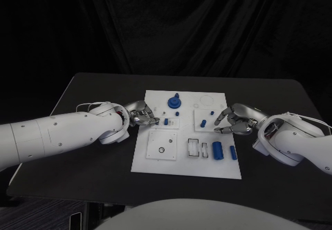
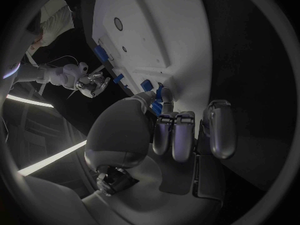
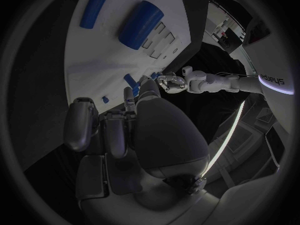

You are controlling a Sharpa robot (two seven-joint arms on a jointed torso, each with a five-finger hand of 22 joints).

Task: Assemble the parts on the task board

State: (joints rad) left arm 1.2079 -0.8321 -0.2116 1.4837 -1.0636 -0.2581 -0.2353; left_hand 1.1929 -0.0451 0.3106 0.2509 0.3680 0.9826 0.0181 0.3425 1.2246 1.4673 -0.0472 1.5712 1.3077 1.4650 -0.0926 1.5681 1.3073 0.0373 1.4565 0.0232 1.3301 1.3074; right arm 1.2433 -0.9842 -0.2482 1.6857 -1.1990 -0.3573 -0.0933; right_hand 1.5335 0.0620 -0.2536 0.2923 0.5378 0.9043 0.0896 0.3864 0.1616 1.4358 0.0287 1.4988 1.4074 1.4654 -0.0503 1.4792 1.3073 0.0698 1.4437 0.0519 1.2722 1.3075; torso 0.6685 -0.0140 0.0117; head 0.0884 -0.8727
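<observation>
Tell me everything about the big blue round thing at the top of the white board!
The big blue round piece looks like smooth plastic: a wide flat disc with a low round step in its middle. It lies flat near the far edge of the white board, a little left of the board's centre. A much smaller blue piece sits just in front of it, apart from it. Neither hand touches it.

"sharpa" logo, robot's body (image 3: 262, 81)

Black table (image 1: 90, 158) (white task board (image 1: 186, 167) centred)
</observation>
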